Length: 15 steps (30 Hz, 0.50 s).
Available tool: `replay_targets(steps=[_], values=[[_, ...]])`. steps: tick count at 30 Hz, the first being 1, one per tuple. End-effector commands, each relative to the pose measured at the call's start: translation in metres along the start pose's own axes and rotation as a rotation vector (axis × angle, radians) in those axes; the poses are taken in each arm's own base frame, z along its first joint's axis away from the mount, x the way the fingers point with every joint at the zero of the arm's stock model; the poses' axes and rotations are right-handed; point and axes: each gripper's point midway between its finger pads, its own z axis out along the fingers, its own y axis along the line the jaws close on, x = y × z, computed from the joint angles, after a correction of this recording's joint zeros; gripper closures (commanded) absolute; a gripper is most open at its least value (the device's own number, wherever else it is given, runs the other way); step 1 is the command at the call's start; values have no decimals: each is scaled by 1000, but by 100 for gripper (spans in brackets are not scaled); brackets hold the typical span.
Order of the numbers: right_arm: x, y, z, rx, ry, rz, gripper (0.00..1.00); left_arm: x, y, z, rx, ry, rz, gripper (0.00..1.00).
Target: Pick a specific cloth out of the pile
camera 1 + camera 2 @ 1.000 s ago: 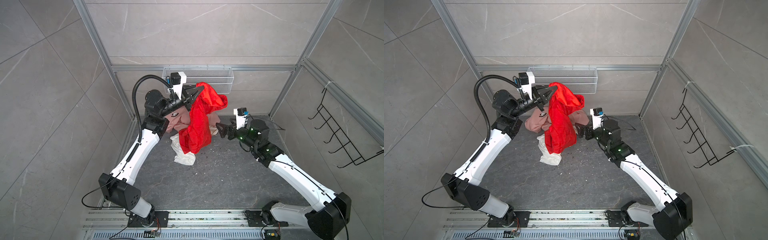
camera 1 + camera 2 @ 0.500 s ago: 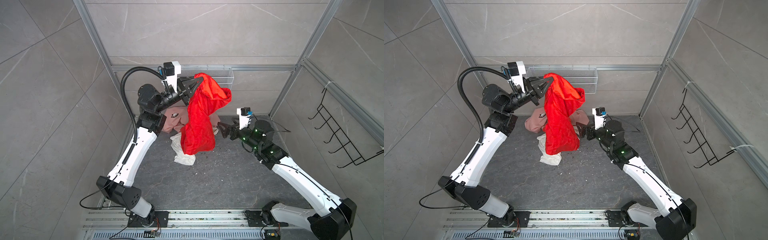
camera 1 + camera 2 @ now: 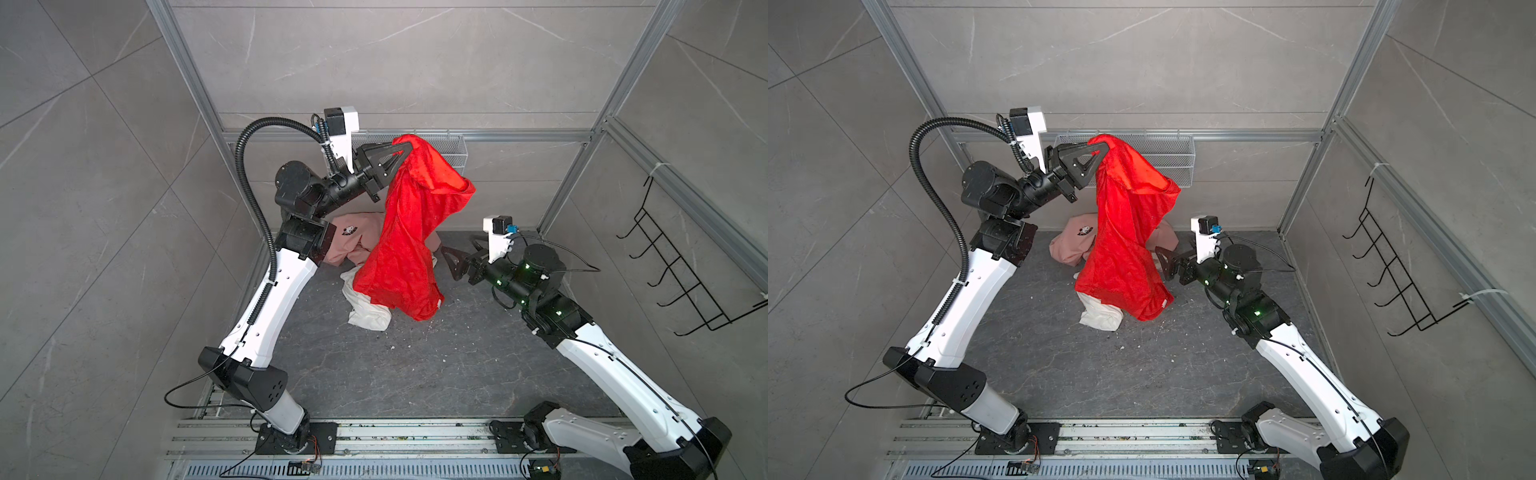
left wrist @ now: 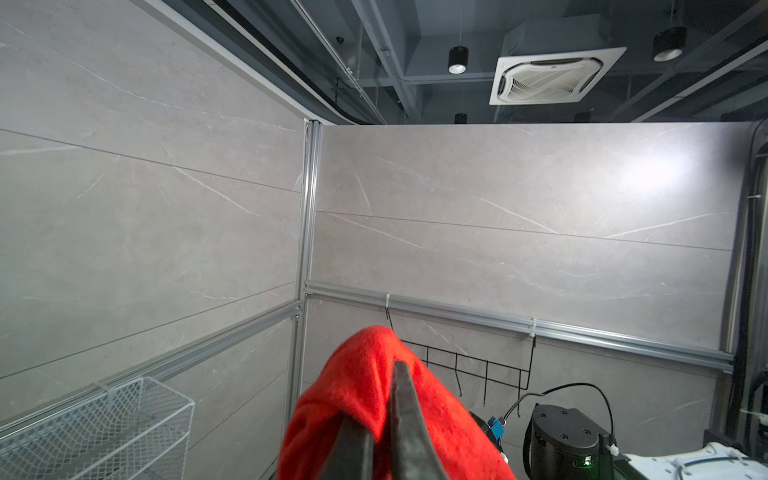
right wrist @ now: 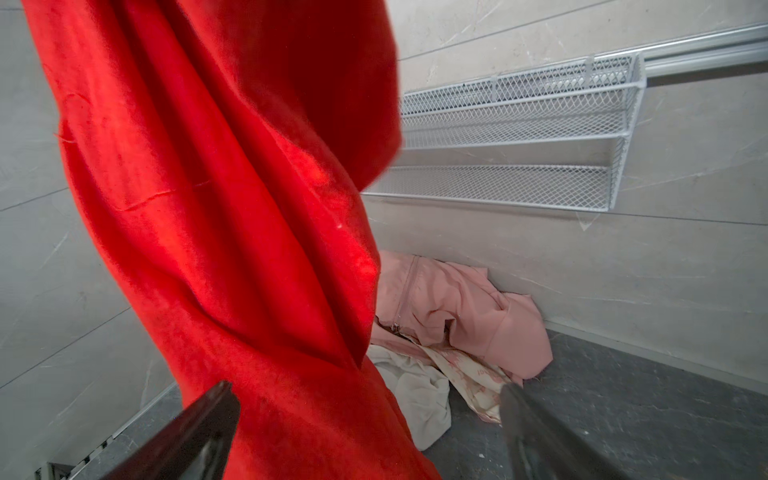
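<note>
My left gripper (image 3: pixel 405 145) (image 3: pixel 1100 145) (image 4: pixel 374 390) is raised high near the back wall, shut on the top edge of the bright red cloth (image 3: pixel 411 232) (image 3: pixel 1121 241) (image 4: pixel 357 374) (image 5: pixel 208 208). The cloth hangs down long, with its small white tag (image 3: pixel 439 303) at the lower hem. Behind and under it the pile lies on the floor: a pale pink garment (image 3: pixel 345 249) (image 3: pixel 1071 245) (image 5: pixel 457 307), a white one (image 3: pixel 368 311) (image 3: pixel 1100 316) (image 5: pixel 419 390) and a cream one (image 5: pixel 469 374). My right gripper (image 3: pixel 449 254) (image 3: pixel 1163 259) (image 5: pixel 365 395) stands open well above the floor, right beside the hanging red fabric.
A white wire basket (image 3: pixel 451 149) (image 3: pixel 1167 153) (image 5: pixel 519 137) (image 4: pixel 95 428) is fixed on the back wall just behind the lifted cloth. A black wire hook rack (image 3: pixel 681 270) (image 3: pixel 1391 270) (image 4: pixel 478 365) hangs on the right wall. The dark grey floor (image 3: pixel 415 374) stretches to the front rails.
My left gripper has risen, lifting the red cloth higher so it hangs longer above the pile. The right gripper has stayed open and almost still.
</note>
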Motion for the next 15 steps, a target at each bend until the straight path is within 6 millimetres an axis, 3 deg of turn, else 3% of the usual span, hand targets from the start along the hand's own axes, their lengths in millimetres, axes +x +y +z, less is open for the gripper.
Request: replay_targets(steps=[1, 15], values=[[0, 11, -16, -46, 1, -23, 0, -43, -40, -1, 102, -94, 18, 100], [-6, 21, -65, -48, -5, -65, 0, -39, -102, 22, 248, -96, -58, 100]])
